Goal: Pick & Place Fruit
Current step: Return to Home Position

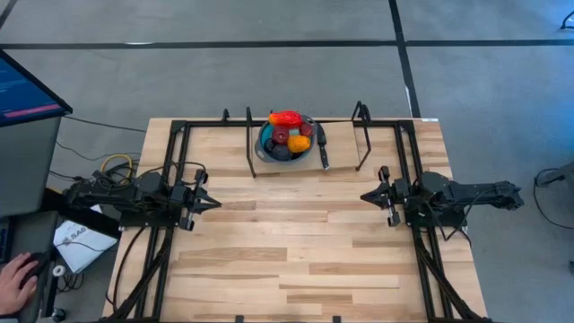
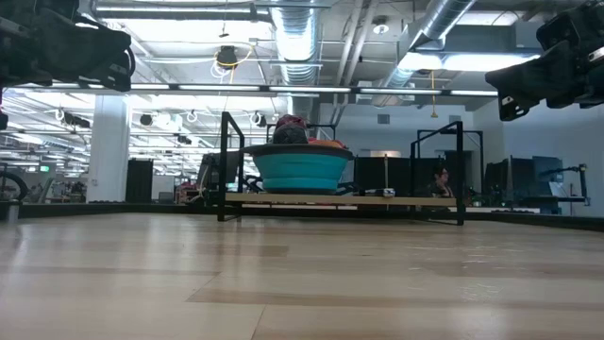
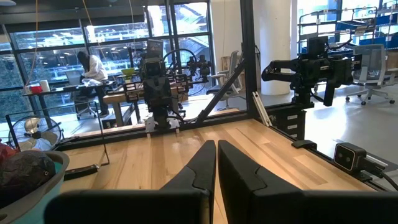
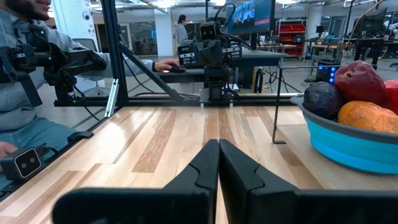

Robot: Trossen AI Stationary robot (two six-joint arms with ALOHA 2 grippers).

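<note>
From above, the fruit [image 1: 289, 130] sits heaped in the blue bowl [image 1: 262, 145] on the shelf [image 1: 343, 144] at the far middle of the tabletop [image 1: 296, 256], with a black knife [image 1: 321, 151] lying just right of the bowl. The left gripper [image 1: 213, 203] is at the left side and the right gripper [image 1: 364, 196] at the right, facing each other and well apart from the shelf. A person's hand [image 1: 16, 276] rests off the tabletop at the near left. At tabletop height, the bowl stands raised on the shelf with fruit showing above its rim, and both arms hang high at the sides. In the left wrist view the left jaws are pressed together, holding nothing. The right wrist view shows the right jaws likewise together and empty, with purple, maroon and orange pieces in the bowl.
</note>
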